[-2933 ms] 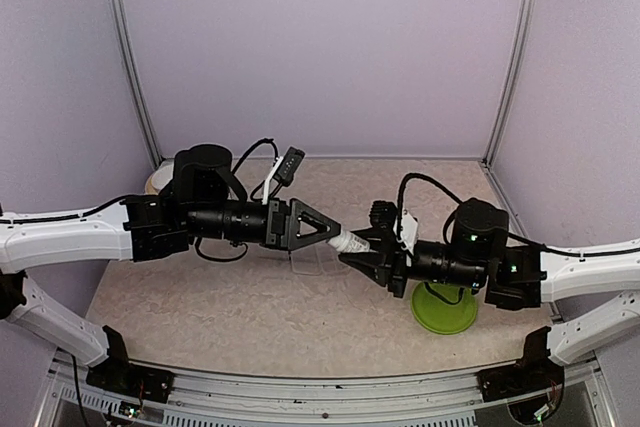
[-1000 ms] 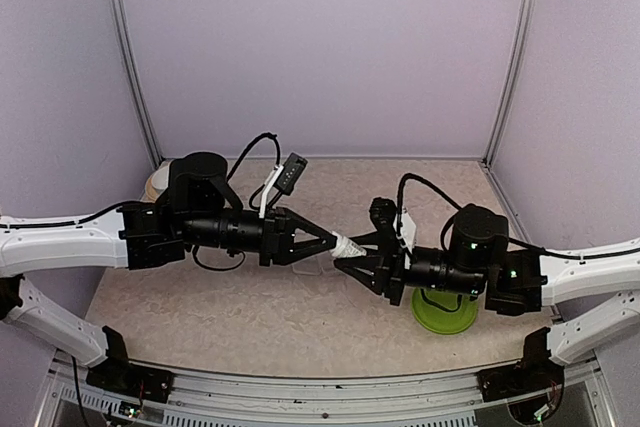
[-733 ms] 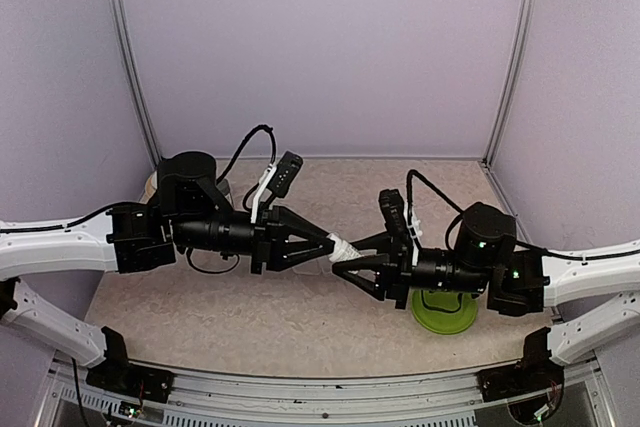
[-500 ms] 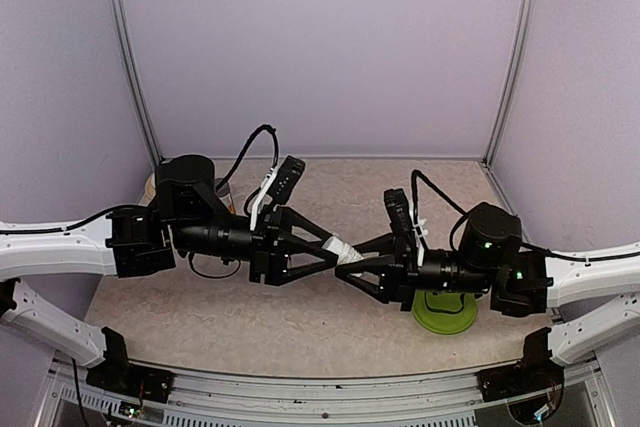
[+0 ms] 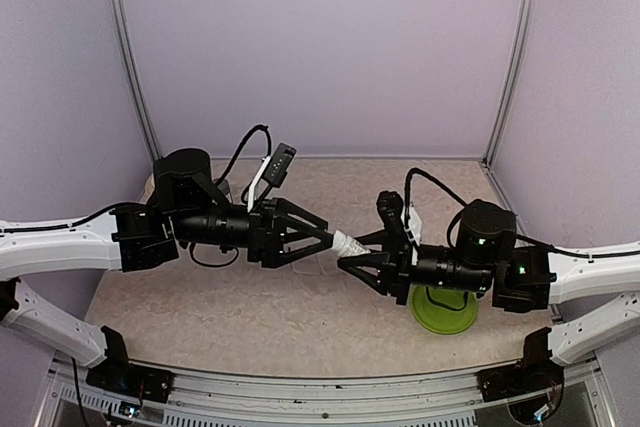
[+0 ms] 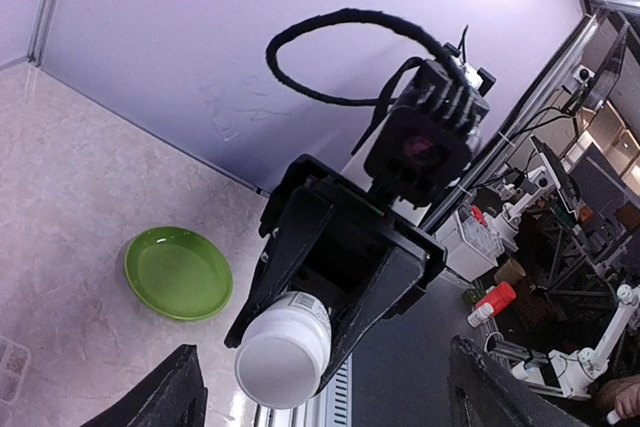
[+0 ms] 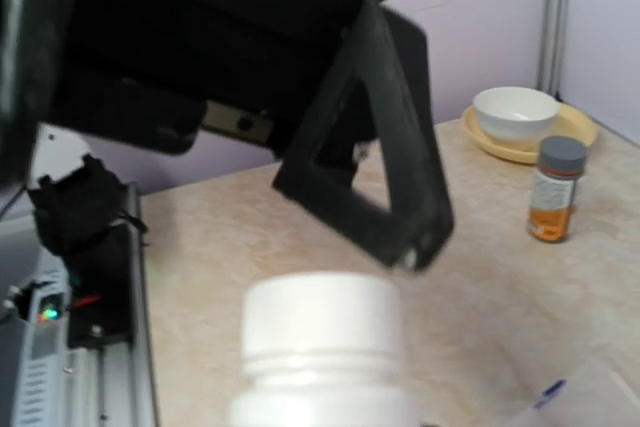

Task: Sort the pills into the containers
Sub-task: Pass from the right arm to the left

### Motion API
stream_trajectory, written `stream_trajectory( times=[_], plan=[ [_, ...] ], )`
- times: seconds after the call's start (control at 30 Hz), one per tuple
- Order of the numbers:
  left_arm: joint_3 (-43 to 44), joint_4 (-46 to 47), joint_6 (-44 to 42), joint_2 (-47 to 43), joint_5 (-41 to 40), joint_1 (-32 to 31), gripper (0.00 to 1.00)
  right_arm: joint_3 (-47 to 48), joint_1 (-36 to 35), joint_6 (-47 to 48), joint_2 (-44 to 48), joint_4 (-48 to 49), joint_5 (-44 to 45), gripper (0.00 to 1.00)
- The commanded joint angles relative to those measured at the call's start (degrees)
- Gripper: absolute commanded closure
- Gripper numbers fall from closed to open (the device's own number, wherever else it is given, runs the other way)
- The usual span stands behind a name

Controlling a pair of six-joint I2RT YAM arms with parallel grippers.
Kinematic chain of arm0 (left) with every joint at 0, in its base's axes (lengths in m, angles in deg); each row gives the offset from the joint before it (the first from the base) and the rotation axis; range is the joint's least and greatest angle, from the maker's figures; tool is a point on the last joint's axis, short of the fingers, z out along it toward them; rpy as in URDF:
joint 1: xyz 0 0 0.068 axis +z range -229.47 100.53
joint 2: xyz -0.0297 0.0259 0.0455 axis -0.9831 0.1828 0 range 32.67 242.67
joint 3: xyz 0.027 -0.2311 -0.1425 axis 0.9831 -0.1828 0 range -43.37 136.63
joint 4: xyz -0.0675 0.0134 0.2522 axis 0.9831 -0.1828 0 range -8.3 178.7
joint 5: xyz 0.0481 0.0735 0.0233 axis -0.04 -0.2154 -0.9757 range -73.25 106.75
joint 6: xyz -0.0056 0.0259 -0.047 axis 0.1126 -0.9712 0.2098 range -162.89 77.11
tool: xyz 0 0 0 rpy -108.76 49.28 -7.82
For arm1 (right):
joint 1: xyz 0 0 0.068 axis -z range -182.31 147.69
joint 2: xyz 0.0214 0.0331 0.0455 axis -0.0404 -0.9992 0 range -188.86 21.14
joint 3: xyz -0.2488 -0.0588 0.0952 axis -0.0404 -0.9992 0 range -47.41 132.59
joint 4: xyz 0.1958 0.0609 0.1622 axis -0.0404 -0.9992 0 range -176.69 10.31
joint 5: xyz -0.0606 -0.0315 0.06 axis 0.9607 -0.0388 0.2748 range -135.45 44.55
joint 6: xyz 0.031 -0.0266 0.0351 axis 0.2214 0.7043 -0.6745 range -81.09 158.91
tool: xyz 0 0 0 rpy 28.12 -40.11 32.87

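Above mid-table, the right gripper clamped the small white bottle; the left gripper gaped beside its cap. Seemingly light, rigid, slippery: take the cap squarely.

Robotics lab: lilac-walled booth, aluminium posts, cluttered equipment beyond.

White bottle label: print too small to read
Grey-capped bottle orange label: blurred, unreadable
Clear box mark: blue streak, no legible characters
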Motion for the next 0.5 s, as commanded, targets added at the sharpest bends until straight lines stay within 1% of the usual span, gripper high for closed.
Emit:
stream_trajectory(
  times=[0.0, 0.2, 0.47],
  plan=[
    [2.7, -3.7, 2.9, 2.5, -1.1, 0.7, 0.18, 1.9, -0.3, 4.8, 0.6, -2.1, 2.8, 1.0],
    [3.4, -3.7, 4.7, 5.9, 1.1, 0.7, 0.19, 2.6, -0.3, 9.0, -0.6, -3.7, 6.9, 1.0],
    [2.5, -1.9, 5.4, 5.8, 1.1, 0.8, 0.33, 3.9, -0.2, 11.1, -3.0, -5.0, 8.5, 1.0]
  ],
)
